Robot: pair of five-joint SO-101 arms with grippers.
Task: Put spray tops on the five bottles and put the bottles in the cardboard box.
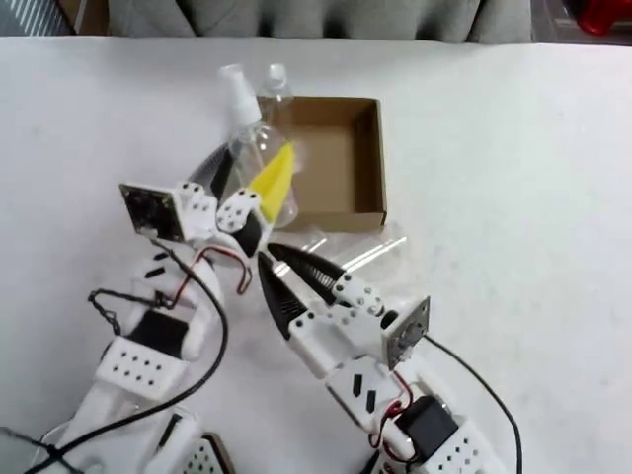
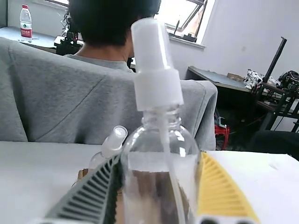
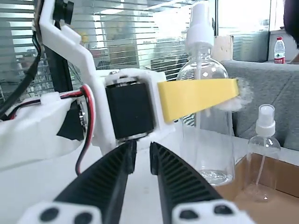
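My left gripper (image 1: 245, 176) is shut on a clear bottle (image 1: 247, 138) with a white spray top, held upright at the left wall of the cardboard box (image 1: 341, 158). In the left wrist view the bottle (image 2: 161, 158) stands between the grey and yellow fingers (image 2: 219, 196). A second capped bottle (image 1: 275, 84) stands in the box's far left corner, and also appears in the right wrist view (image 3: 261, 154). My right gripper (image 1: 269, 255) sits just in front of the left one; its black fingers (image 3: 117, 177) stand a narrow gap apart with nothing between them.
Clear bottles lie on the table just in front of the box, to the right of my right gripper. A person in a grey top (image 2: 56, 102) sits behind the table's far edge. White table (image 1: 513, 178) stretches to the right.
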